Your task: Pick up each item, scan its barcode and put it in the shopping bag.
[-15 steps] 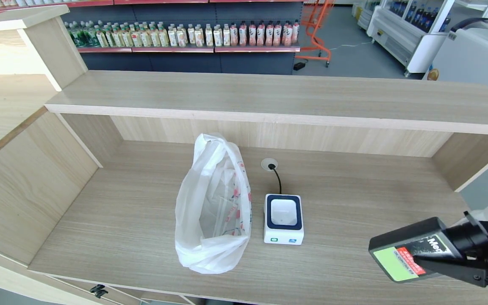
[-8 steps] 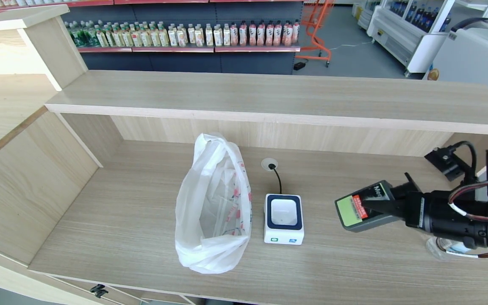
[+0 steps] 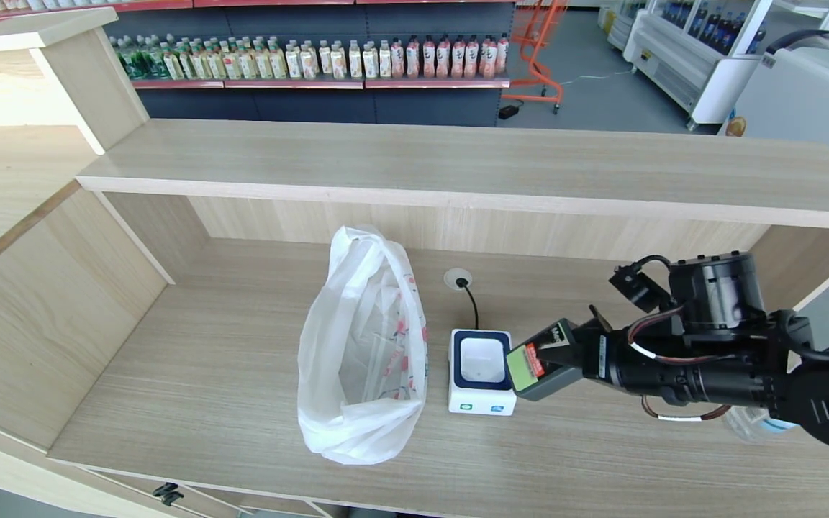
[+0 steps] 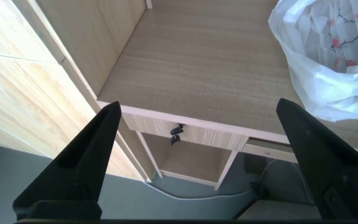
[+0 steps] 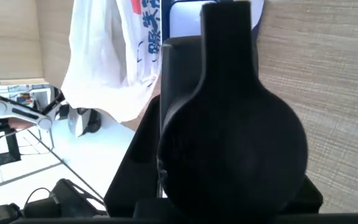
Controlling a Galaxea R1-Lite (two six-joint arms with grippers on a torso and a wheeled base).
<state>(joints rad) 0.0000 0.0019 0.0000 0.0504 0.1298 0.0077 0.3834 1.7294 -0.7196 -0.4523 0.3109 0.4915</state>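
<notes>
Holding a dark box (image 3: 527,368) with a green and red label on its end, the right gripper (image 3: 557,355) is clamped on the box's sides, one finger above and one below. The labelled end hangs at the right edge of the scanner (image 3: 481,370), just above it; whether the two touch cannot be told.

The scanner, a white block with a dark blue frame round its window, sits near the middle of the tabletop (image 3: 227,374). A black cable (image 3: 472,306) runs from the scanner's back to a round grommet (image 3: 458,278) just behind it. Just left of the scanner stands the shopping bag (image 3: 360,360), white thin plastic with red print, its mouth open upward and its side against or nearly against the scanner. Well to the right of the scanner, a clear bottle (image 3: 749,424) lies partly hidden under the right arm.

The left gripper (image 4: 197,112) has its fingers spread wide and holds nothing. It hangs off the near edge of the tabletop, well to the left of the scanner and beyond the bag.

The tabletop is pale wood grain, walled on both sides, with a raised ledge (image 3: 458,165) of the same wood behind the scanner. Past the ledge is a shop: shelves of bottles (image 3: 314,61), an orange rack (image 3: 540,50), and white chiller cabinets (image 3: 702,50) on a grey floor.
</notes>
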